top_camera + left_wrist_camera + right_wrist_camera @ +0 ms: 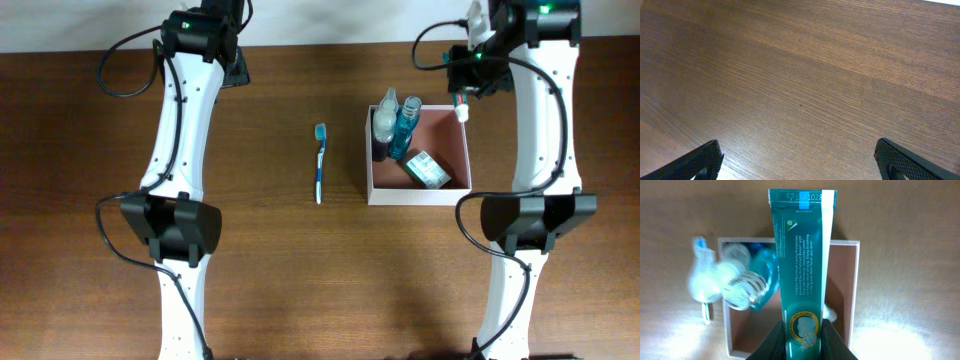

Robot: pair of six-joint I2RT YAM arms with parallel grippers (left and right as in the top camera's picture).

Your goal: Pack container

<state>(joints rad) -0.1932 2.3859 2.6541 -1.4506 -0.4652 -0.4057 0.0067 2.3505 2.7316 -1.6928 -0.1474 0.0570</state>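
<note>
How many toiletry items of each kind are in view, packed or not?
Bottles: 2, in the container
Green packet: 1, in the container
Toothbrush: 1, on the table
Toothpaste tube: 1, in the right gripper
Total: 5

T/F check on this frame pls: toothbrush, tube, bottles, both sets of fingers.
1. The toothbrush is in the container. False: it lies on the table, to the container's left in the overhead view.
2. The right fingers clamp a green toothpaste tube. True.
3. The left fingers hold a bottle. False: they are open over bare table.
4. A clear bottle and a blue bottle are in the container. True.
</note>
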